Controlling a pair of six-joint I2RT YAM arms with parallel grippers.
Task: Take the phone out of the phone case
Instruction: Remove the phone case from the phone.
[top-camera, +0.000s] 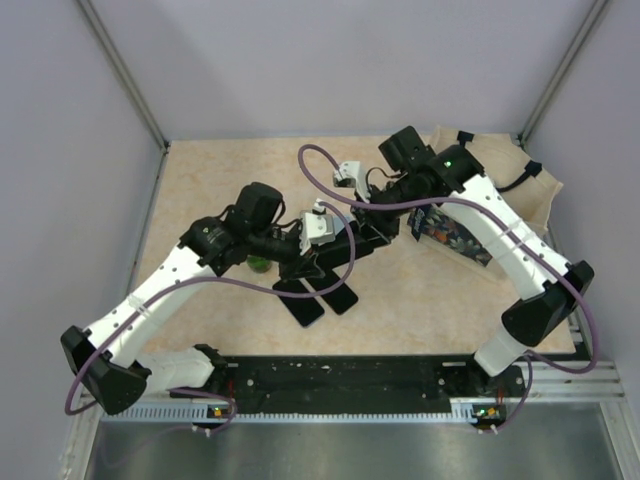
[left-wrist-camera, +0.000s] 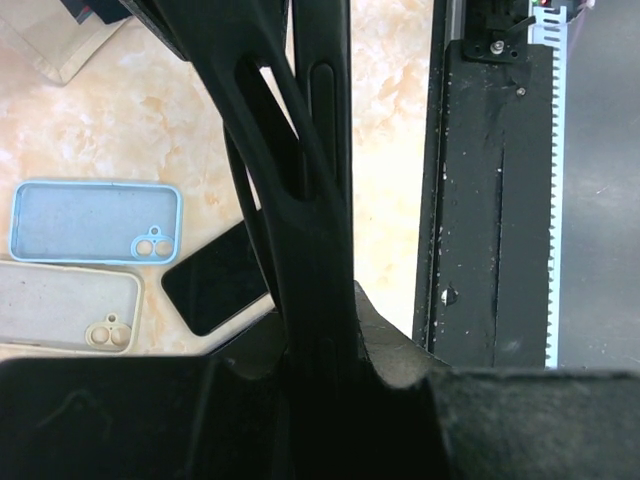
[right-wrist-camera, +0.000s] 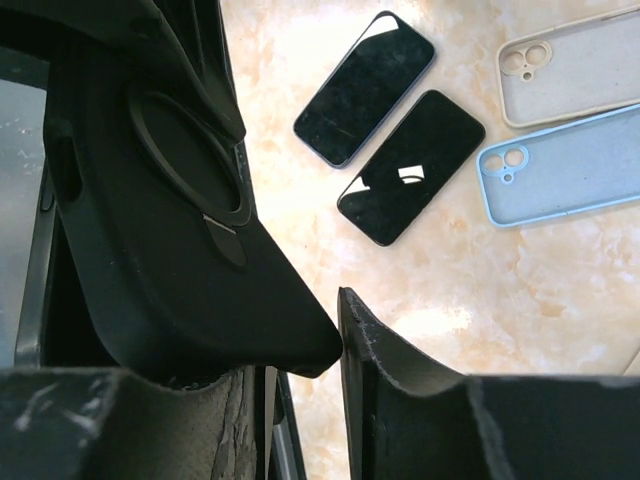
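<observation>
A black phone case (top-camera: 338, 255) hangs above the table between both grippers. In the left wrist view it (left-wrist-camera: 300, 180) stands edge-on, with one layer bowed away from the straight side. My left gripper (left-wrist-camera: 320, 335) (top-camera: 310, 262) is shut on its lower end. In the right wrist view the case's back (right-wrist-camera: 150, 200) shows a round ring. My right gripper (right-wrist-camera: 300, 365) (top-camera: 362, 238) is opening about the case's corner, whose tip lies against the right finger (right-wrist-camera: 400, 380). Whether a phone is inside is hidden.
Two bare black phones (right-wrist-camera: 365, 88) (right-wrist-camera: 412, 167) lie on the table below the grippers (top-camera: 300, 303) (top-camera: 340, 297). A light blue case (left-wrist-camera: 80, 222) and a beige case (left-wrist-camera: 55, 305) lie beside them. A patterned item (top-camera: 455, 235) lies under the right arm. The black base rail (left-wrist-camera: 500, 200) lines the near edge.
</observation>
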